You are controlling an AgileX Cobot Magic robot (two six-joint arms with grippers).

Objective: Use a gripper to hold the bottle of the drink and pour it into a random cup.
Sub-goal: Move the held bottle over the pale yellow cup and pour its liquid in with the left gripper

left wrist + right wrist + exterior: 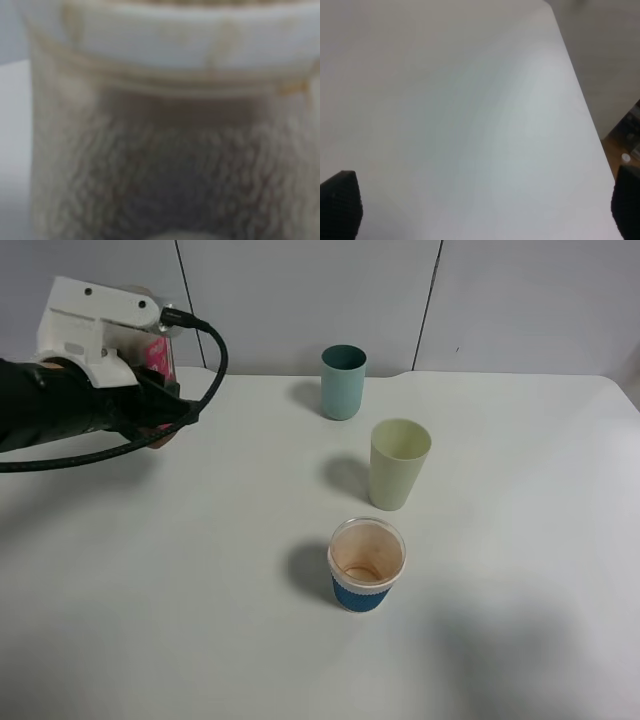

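Exterior high view placed the left pincer (160, 405) at the far left edge of the worktop (500, 620), its white body trailing a black cable (215, 365). Its dark fingers were clamped on the bottle (158, 352), of which only a strip of pink label showed behind the white housing, with a brownish patch below the fingers. Whether the bottle's base touched the worktop could not be told from there.

The cup (399, 462), pale yellowish-green and upright, stood well apart from that pincer, off across the worktop on its right side. A teal tumbler (343, 381) stood somewhat nearer the pincer. A clear cup with a blue sleeve (366, 565) stood farthest from it, just in front of the pale cup, with a brownish ring inside.

Left wrist view added only closeness: the bottle (165, 150) filled the whole picture, blurred, as a pale rim band over clear ribbed plastic tinted brown. No cup and no finger showed there.

Right wrist view alone showed the right pincer (484, 205). Its black fingertips (340, 205) sat at opposite lower corners, spread wide apart with only bare worktop (470, 100) between them.
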